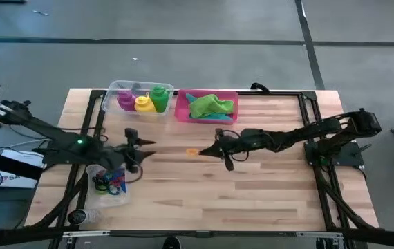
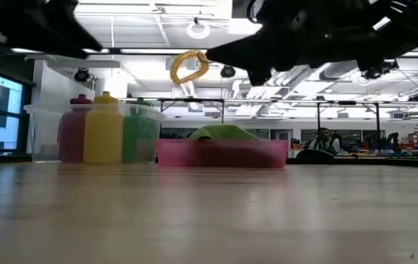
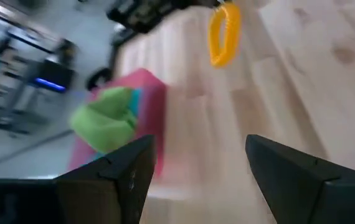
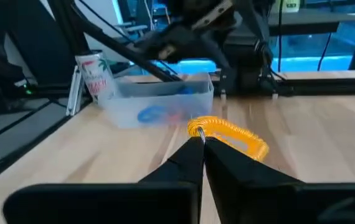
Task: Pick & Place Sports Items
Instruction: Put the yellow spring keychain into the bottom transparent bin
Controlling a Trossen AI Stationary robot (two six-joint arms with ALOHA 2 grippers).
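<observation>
Right hand: pressed together on the edge of a yellow ring, near the centre of the high view; the ring is carried clear of the desk, as the low view shows it hanging in the air in the upper middle of the frame.
Why held so: only a thin pinch on the rim is used, which leaves the ring's body free for the left hand to take; this is judged a handover to the left hand, not a resting grip.
Ring, long axis: an oval, hung from the fingertips; in the low view its long axis runs tilted, upper right to lower left. Its exact tilt is hard to fix, the left wrist view being blurred.
Ring, pointing: its free end extends beyond the fingertips, toward the left of the high view.
Left hand: spread and empty, left of centre in the high view, facing the ring; probably moving in to take it.
Ring tub: lower left of the high view, holding other coloured rings; likely the destination.
Bottle tub: upper left of centre, with purple, yellow and green bottles standing upright, sorted together.
Pink tray: upper centre, holding the green cloth, bunched.
</observation>
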